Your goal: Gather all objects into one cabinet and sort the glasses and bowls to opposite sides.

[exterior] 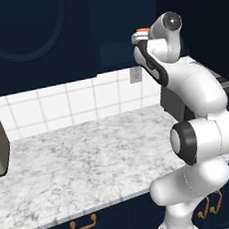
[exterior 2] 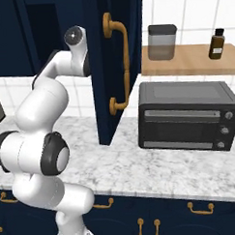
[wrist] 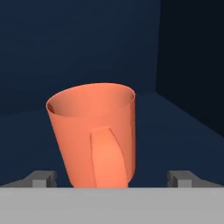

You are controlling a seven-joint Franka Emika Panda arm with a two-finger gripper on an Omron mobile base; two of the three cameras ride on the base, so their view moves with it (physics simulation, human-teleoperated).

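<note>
Hand cam: mug [wrist: 94, 131] btwn open end effector [wrist: 113, 177].

Orange mug [wrist: 94, 131], upright, open top, handle facing the camera in the hand view, standing on the dark navy floor of the wall cabinet [wrist: 175, 127], near a back corner. Glimpsed as a small orange patch up by the arm's end in the left base view. Cabinet door [exterior 2: 115, 66] swung open, brass handle outward.
</note>
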